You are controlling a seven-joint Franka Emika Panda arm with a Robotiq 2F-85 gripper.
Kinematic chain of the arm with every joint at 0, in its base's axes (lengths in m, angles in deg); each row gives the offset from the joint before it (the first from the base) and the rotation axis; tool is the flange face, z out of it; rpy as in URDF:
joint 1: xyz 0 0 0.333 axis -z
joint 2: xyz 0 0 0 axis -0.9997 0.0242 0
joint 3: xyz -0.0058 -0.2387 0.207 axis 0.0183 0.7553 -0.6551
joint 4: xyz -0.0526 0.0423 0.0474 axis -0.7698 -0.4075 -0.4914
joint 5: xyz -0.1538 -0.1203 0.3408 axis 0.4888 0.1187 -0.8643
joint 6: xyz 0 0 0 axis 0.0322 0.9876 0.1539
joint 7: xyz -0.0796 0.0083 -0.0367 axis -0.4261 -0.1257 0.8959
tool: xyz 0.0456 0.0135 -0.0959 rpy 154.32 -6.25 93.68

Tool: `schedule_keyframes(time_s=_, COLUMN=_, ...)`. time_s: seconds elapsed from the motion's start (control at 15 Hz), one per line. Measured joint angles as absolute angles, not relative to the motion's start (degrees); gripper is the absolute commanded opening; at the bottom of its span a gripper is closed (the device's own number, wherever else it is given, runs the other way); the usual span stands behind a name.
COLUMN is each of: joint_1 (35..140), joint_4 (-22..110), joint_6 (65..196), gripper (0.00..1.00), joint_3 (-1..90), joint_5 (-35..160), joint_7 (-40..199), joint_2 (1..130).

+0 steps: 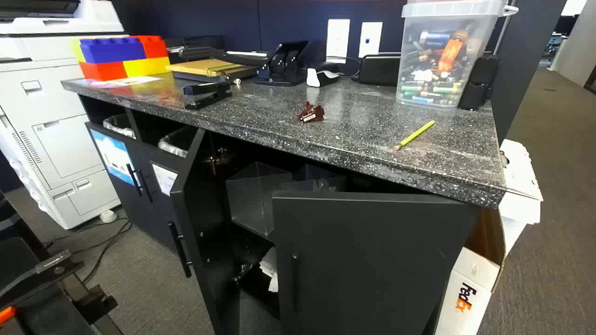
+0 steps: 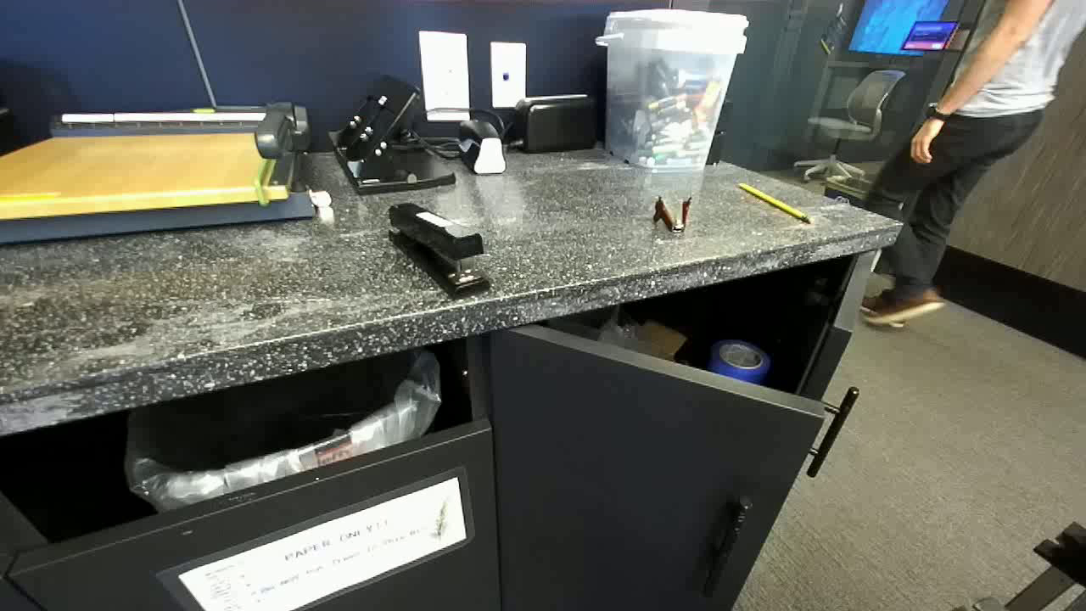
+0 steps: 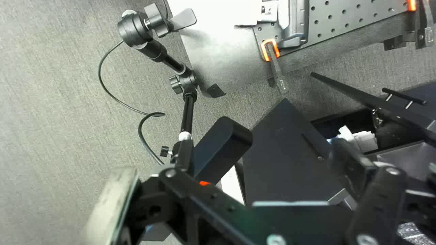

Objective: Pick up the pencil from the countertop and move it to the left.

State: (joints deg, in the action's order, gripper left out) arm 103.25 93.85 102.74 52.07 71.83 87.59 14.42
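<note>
1. Out in front of the clear tub, between it and the front edge of the countertop, lies the yellow pencil, flat on the speckled top. Its pinkish eraser end faces that edge.
2. Handling, my guess: next to no weight, stiff, slick paint, tough enough unless you really crush it. Might roll if nudged. I'd pinch mid-length, square across it and low, almost on the countertop.
3. The gripper is spread wide, pinching nothing. No tub in the wrist view, mostly carpet and dark cabinet door, so I'd say the pick hasn't begun.
4. Countertop's dark grey and hard-looking, so don't expect any give under a skinny stick. Tub is see-through plastic, chunky rim, packed with small bits I can't sort out.
5. Also in front of the tub: a forked brown staple remover, I think, kinda shiny. Further left of the tub, a blocky black stapler.
</note>
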Motion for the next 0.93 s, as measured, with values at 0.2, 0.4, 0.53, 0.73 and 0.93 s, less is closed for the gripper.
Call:
schedule_keyframes(time_s=0.2, joint_1=103.3, joint_4=93.8, joint_6=102.7, gripper=1.0, joint_3=52.1, joint_5=71.8, joint_7=87.6, joint_2=14.4)
schedule_keyframes(time_s=0.4, joint_1=103.3, joint_4=93.8, joint_6=102.7, gripper=1.0, joint_3=52.1, joint_5=71.8, joint_7=87.6, joint_2=14.4)
schedule_keyframes(time_s=0.53, joint_1=103.2, joint_4=93.9, joint_6=102.7, gripper=1.0, joint_3=52.1, joint_5=71.8, joint_7=87.5, joint_2=14.4)
schedule_keyframes(time_s=0.73, joint_1=101.8, joint_4=92.2, joint_6=102.3, gripper=1.0, joint_3=49.9, joint_5=71.1, joint_7=84.9, joint_2=15.6)
schedule_keyframes(time_s=0.93, joint_1=98.5, joint_4=85.5, joint_6=100.8, gripper=1.0, joint_3=44.9, joint_5=69.7, joint_7=79.6, joint_2=20.2)
